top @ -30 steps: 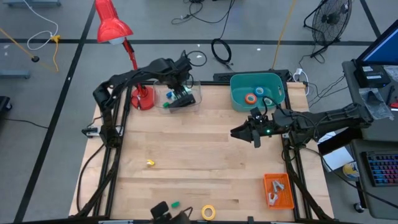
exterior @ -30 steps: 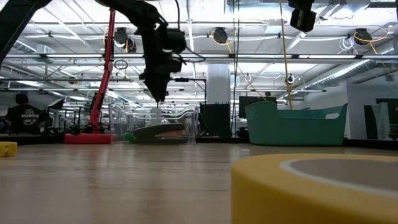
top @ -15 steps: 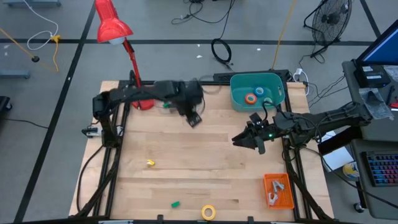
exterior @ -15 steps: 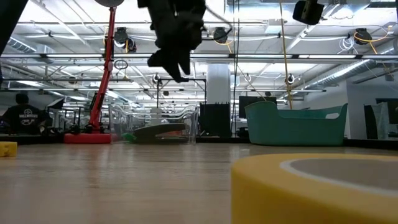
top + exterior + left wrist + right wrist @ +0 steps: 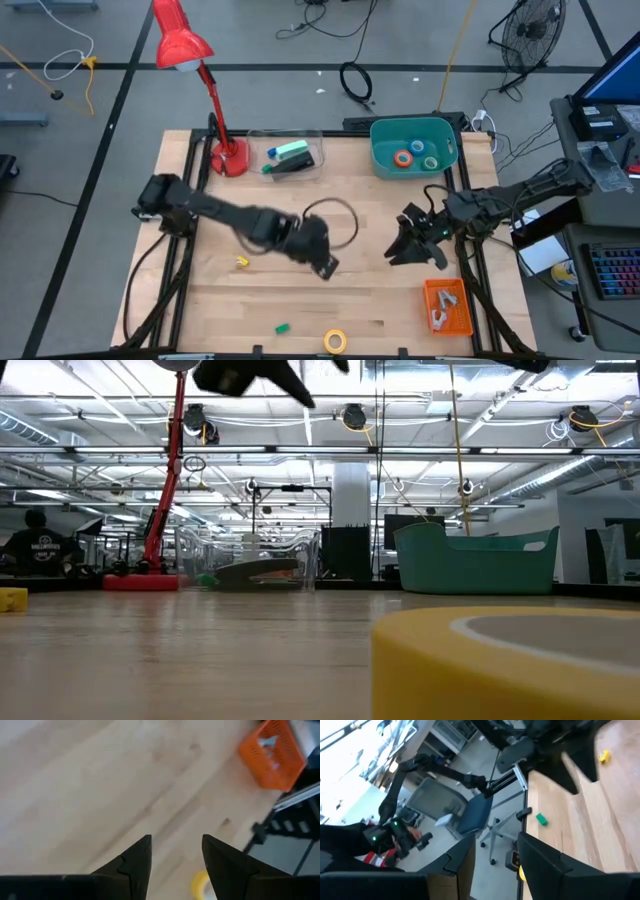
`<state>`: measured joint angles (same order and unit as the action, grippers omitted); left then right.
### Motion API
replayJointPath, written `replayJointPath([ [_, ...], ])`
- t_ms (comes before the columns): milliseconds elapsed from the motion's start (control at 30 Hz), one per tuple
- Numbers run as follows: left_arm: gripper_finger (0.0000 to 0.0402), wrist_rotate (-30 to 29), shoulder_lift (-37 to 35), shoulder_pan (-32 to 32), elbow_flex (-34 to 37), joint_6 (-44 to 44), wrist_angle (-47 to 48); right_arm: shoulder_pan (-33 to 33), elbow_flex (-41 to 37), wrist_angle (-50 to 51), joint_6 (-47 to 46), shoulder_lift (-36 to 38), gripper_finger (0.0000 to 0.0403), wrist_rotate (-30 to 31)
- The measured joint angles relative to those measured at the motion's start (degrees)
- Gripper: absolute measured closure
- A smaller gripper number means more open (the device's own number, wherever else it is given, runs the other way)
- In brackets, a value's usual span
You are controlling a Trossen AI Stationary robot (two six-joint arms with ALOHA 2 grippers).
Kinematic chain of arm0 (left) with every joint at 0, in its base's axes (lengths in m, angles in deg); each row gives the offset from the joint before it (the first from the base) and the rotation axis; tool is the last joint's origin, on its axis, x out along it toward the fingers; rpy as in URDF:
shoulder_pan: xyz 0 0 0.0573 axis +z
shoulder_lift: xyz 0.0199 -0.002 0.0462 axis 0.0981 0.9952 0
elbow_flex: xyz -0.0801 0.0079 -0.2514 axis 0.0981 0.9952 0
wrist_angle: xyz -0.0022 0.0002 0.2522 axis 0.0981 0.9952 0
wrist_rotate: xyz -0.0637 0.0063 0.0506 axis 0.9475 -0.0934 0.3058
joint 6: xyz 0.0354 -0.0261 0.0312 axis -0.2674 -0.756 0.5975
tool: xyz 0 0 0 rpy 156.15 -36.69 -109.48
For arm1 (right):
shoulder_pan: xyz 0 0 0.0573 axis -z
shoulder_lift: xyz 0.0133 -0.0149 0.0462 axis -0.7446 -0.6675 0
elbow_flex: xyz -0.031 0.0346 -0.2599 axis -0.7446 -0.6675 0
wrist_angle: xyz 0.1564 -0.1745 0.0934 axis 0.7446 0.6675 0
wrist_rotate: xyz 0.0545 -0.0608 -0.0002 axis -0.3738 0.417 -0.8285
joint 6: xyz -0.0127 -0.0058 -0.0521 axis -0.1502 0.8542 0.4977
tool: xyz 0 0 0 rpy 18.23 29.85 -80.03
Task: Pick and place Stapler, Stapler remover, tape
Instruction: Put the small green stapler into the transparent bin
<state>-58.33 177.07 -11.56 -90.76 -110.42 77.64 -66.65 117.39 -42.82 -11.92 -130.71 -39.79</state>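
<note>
The yellow tape roll (image 5: 335, 341) lies flat near the table's near edge and fills the foreground of the low view (image 5: 500, 660). Orange (image 5: 403, 157), blue (image 5: 418, 147) and green (image 5: 431, 162) rolls lie in the teal bin (image 5: 380, 150). The black stapler (image 5: 295, 163) rests in the clear container (image 5: 285, 155) at the far edge. The staple remover (image 5: 440, 318) sits in the orange basket (image 5: 447, 305). My left gripper (image 5: 328, 268) (image 5: 175, 840) hangs open over mid-table, with the yellow roll (image 5: 200, 882) beyond its fingertips. My right gripper (image 5: 400, 252) (image 5: 495, 840) is open above the table's right side.
A red desk lamp (image 5: 228, 158) stands at the far left corner. A small yellow piece (image 5: 241, 262) and a small green piece (image 5: 282, 327) lie on the wood. A black cable loop (image 5: 330, 222) arcs over my left arm. Bare wood spans the middle.
My left gripper has left the clear container at the far edge, swung toward the near edge over mid-table and risen to the top of the low view. My right gripper has drifted toward the near edge and tipped downward.
</note>
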Motion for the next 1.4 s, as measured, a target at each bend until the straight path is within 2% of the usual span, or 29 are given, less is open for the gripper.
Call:
replayJointPath([
  [200,0.0227,-5.94,0.0,-9.29,0.0,-11.4,-0.17,-0.78,0.01,-0.28,-1.13,0.0,0.0264,-1.91],
  [300,0.0227,-6.34,0.02,-13.14,0.0,-14.0,-0.15,-0.78,0.02,-0.22,-1.3,0.0,0.0264,-4.18],
  [467,0.0227,-6.26,0.02,-18.7,0.0,-16.51,-0.16,-0.78,0.02,-0.22,-1.39,0.0,0.0264,-4.22],
  [567,0.0227,-4.31,0.73,-21.09,0.0,-17.84,-0.46,-0.8,0.02,-0.22,-1.32,0.0,0.0264,-4.32],
  [733,0.0227,3.98,3.35,-22.13,-0.74,-20.7,-2.41,-1.35,0.04,-0.1,-1.28,-0.03,0.0264,-4.8],
  [933,0.0253,7.71,10.91,-21.49,-8.51,-16.94,-2.23,-2.26,0.09,0.22,-1.04,-0.02,0.0264,-5.53],
  [1167,0.0306,17.35,21.16,-20.44,-20.6,-6.58,16.11,-2.27,0.09,0.24,-1.02,-0.02,0.0264,-5.6],
  [1267,0.0317,18.26,22.81,-20.5,-22.34,-2.97,23.88,-2.27,0.09,0.23,-1.02,-0.02,0.0264,-5.61],
  [1400,0.0319,16.31,22.9,-20.43,-22.34,-1.21,26.19,-2.27,0.09,0.21,-1.15,-0.02,0.0264,-5.65],
])
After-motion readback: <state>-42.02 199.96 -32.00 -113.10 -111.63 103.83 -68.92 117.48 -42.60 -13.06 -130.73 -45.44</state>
